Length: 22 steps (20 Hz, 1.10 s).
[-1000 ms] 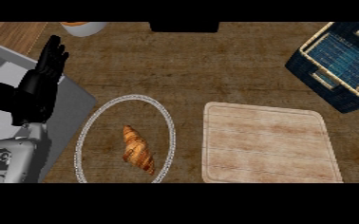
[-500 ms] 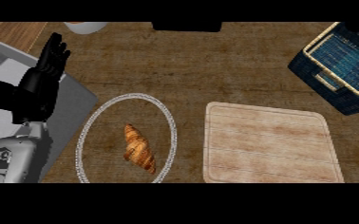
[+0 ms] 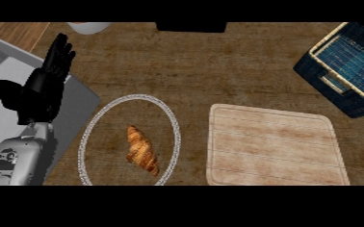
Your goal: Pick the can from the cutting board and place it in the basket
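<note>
Left hand (image 3: 47,81) rests released, fingers straight, beside wire-rimmed oval plate (image 3: 89,130) holding flaky croissant (image 3: 142,149).

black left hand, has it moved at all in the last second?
No. The black left hand stays open, fingers up, same gap left of the round white-rimmed plate.

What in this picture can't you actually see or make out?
- Can: not in the head view; the cutting board shows bare.
- Right hand: not in view.
- Basket: cut off by the right edge.
- Pale object at the top: cut off, unidentifiable.
- Left hand rests open at the left; its arm runs off the bottom.
</note>
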{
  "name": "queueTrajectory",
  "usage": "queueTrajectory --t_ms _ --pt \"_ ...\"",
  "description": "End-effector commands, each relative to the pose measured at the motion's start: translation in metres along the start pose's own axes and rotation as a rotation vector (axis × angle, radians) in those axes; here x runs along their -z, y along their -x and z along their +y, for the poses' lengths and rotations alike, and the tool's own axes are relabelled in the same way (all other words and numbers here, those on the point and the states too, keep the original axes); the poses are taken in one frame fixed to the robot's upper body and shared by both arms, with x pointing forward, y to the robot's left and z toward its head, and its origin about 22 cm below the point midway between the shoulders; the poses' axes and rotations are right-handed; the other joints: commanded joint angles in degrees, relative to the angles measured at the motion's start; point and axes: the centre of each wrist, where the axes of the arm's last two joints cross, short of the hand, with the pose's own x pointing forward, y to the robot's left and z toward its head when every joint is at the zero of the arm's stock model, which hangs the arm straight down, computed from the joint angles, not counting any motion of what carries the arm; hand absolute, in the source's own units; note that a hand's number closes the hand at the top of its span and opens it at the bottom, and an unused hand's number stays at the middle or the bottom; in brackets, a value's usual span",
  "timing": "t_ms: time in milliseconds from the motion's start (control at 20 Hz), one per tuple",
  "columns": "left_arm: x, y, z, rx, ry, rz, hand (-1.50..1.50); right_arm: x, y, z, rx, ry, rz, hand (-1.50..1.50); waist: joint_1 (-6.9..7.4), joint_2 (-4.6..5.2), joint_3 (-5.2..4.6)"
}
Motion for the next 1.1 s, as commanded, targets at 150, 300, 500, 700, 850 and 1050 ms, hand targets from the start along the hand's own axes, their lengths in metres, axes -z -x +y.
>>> queueTrajectory --t_ms 150,300,500,700,850,1050 --pt "-0.005 0.023 0.0 -0.024 0.035 0.128 0.0 -0.004 0.019 0.017 -0.092 -0.179 0.071 1.5 0.36 1.03 -0.76" --pt "-0.01 0.026 -0.014 -0.013 0.012 0.134 0.0 0.006 0.025 0.0 -0.101 -0.256 0.076 1.5 0.3 0.91 -0.75" --pt "-0.025 0.042 -0.01 -0.014 0.008 0.143 0.0 0.001 0.034 0.01 -0.067 -0.242 0.085 1.5 0.28 0.83 -0.74" --pt "-0.005 0.029 0.002 0.0 0.005 0.13 0.0 -0.009 0.035 0.029 -0.08 -0.233 0.066 1.5 -0.13 0.88 -0.72" --pt "-0.004 0.029 -0.001 -0.002 0.013 0.122 0.0 -0.008 0.03 0.027 -0.098 -0.22 0.08 1.5 0.41 1.13 -0.72" --pt "0.003 0.015 -0.001 -0.005 0.004 0.124 0.0 -0.012 0.032 0.033 -0.144 -0.245 0.082 1.5 0.74 1.15 -0.68"
